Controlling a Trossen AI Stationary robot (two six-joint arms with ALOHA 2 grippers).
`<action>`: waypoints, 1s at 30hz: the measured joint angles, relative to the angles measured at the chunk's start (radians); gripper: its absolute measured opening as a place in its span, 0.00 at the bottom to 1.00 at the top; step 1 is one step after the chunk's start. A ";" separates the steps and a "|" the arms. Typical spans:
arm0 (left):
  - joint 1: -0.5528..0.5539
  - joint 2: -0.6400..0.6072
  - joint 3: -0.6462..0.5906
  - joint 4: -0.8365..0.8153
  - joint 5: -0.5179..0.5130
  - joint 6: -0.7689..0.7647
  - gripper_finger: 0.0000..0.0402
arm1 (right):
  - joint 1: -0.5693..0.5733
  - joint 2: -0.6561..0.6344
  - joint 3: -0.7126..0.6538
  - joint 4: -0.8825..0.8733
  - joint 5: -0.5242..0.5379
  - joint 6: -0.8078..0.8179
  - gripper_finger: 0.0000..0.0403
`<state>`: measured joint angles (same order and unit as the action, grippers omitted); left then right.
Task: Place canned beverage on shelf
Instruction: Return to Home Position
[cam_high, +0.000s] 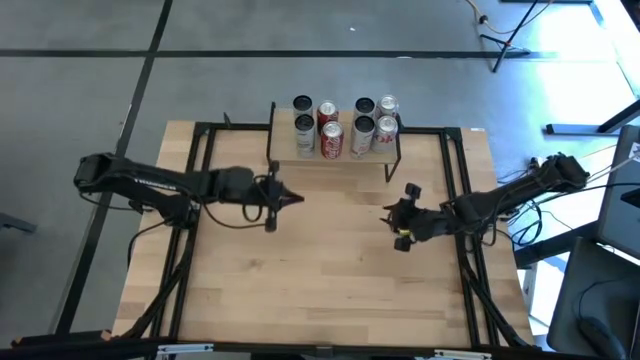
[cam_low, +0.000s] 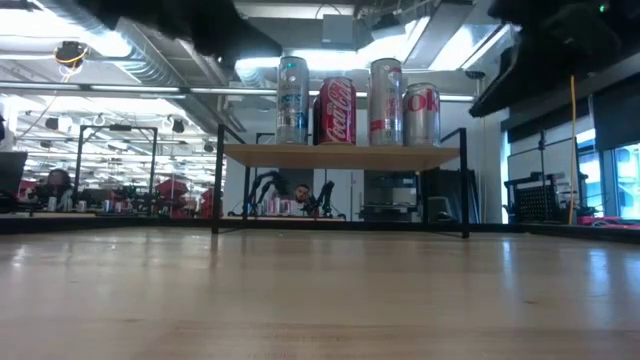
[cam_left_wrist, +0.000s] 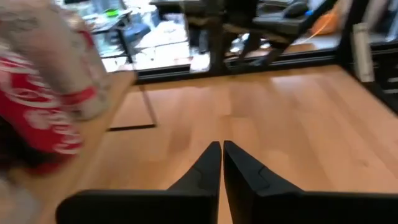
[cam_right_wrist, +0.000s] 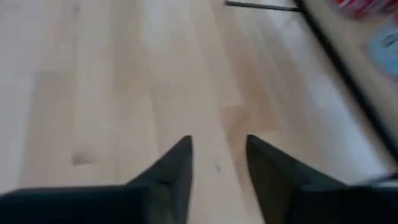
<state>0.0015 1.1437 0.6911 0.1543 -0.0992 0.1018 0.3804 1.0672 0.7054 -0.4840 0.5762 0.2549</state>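
The left pincer (cam_high: 296, 198) is closed, its two fingers pressed together and holding nothing. It hangs over the bench (cam_high: 330, 280) just in front of the shelf's left front corner. The right pincer (cam_high: 398, 210) is slightly parted and also empty, in front of the shelf's right front leg.

On the shelf (cam_low: 340, 156), eight cans (cam_high: 332, 138) stand upright in two tight rows of four, so the placing looks finished and only the retreat remains.

The main danger, as I judge it, is the left arm. Its wrist view shows a red can (cam_left_wrist: 37, 124) close beside it, so a sideways swing toward the shelf could catch the board's edge or a thin leg. That could rock the closely packed cans off. The right arm carries the same risk at its own leg, though it is less close.
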 joint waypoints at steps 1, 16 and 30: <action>-0.009 -0.001 -0.031 0.041 0.008 -0.007 0.02 | -0.022 -0.022 -0.031 0.051 -0.041 -0.025 0.29; 0.018 -0.152 -0.459 0.502 0.085 -0.094 0.01 | -0.410 -0.404 -0.465 0.668 -0.704 -0.195 0.07; 0.049 -0.529 -0.683 0.443 -0.024 -0.161 0.01 | -0.434 -0.711 -0.673 0.708 -0.606 -0.107 0.07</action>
<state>0.0506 0.6148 0.0077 0.5973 -0.1236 -0.0589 -0.0532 0.3558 0.0326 0.2241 -0.0298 0.1483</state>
